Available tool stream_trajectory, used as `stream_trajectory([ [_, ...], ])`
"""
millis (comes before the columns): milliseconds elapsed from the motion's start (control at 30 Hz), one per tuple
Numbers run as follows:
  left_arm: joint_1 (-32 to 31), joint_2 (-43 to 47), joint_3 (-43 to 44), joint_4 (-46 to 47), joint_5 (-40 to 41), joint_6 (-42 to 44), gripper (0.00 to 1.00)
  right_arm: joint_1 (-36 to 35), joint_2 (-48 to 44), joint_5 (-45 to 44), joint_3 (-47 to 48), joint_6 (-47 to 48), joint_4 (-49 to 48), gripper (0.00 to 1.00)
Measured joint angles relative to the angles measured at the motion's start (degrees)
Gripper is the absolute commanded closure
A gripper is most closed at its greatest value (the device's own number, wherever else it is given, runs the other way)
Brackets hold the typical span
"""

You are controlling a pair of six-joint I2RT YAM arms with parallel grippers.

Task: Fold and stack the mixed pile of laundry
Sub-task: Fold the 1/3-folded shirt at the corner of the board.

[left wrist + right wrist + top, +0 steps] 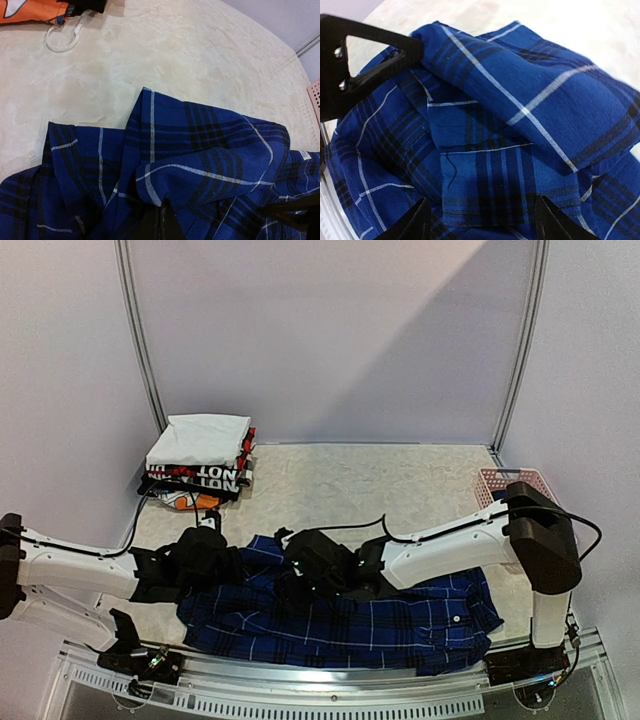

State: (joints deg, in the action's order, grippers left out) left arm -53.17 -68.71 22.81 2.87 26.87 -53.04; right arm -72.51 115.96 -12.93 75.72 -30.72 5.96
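Since a garment must lie flat before it can be folded, the plaid shirt (400, 625) is spread across the near part of the tabletop (380, 490), between the two arms and close to the front edge. The left tool (161, 222) is closed, and the left wrist view shows a raised flap of the shirt gathering into its fingers. I read this as a pinch on the cloth, taken so that side can be carried over the body. The right tool (485, 222) sits low over the shirt's middle with its fingers spread wide and nothing between them, probably placed to steady the cloth or take a second hold. A stack of folded garments (200, 445) sits at the far left, well apart from the shirt, likely where the finished fold belongs. A pink basket (500, 480) stands at the far right. No navy T-shirt shows in any view.
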Motion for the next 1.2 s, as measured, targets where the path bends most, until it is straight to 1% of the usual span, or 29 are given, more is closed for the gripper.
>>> stream_trajectory([
  [333, 0.13, -0.55, -1.22, 1.64, -0.79, -0.42, 1.00, 2.34, -0.81, 6.95, -4.92, -10.34, -1.97, 0.29],
  [533, 0.20, -0.90, -1.22, 2.16, -0.94, -0.57, 1.00, 4.00, -5.81, 13.44, -10.38, -17.11, -7.13, 0.25],
  [700, 0.22, -1.70, -1.22, 2.43, -0.94, -0.59, 1.00, 5.11, -6.19, 17.75, -11.37, -21.11, -10.12, 0.23],
  [1200, 0.22, -2.12, -1.25, 2.45, -0.96, -0.61, 1.00, 5.55, -4.17, 20.61, -11.87, -26.73, -13.73, 0.22],
])
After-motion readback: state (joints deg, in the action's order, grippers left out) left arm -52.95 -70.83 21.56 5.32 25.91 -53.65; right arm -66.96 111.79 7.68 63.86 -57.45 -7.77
